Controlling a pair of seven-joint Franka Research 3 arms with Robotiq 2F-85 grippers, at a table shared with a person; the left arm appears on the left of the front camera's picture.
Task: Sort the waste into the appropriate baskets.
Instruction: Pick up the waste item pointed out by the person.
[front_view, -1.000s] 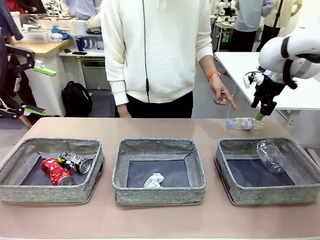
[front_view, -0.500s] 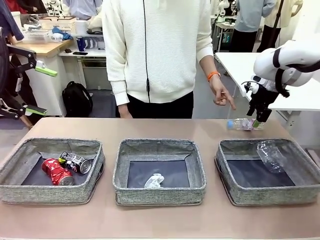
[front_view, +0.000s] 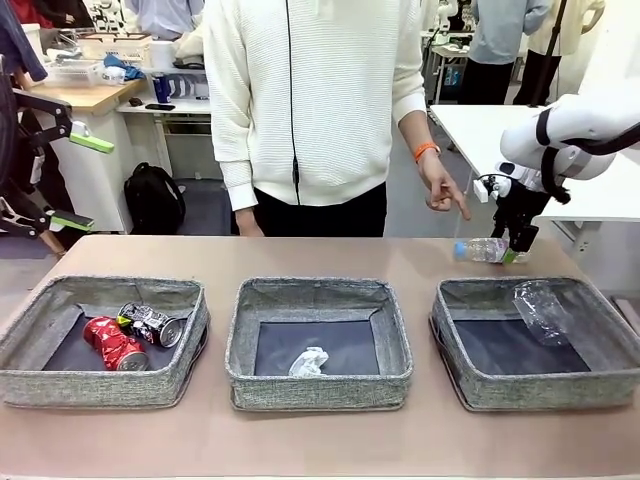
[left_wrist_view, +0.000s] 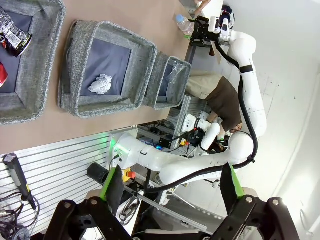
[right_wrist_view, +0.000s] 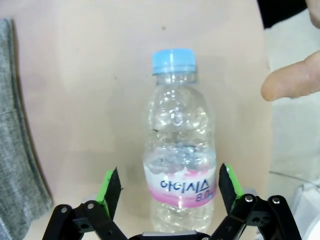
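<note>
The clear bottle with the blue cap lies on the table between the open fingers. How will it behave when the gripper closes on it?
The bottle looks empty, so probably light. Its thin clear walls may dent under the pads. Lying on its round side, it might roll if nudged.

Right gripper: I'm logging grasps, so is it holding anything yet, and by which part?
Nothing is held. The right gripper is open, its fingers straddling the labelled lower body of the bottle lying on the table.
</note>
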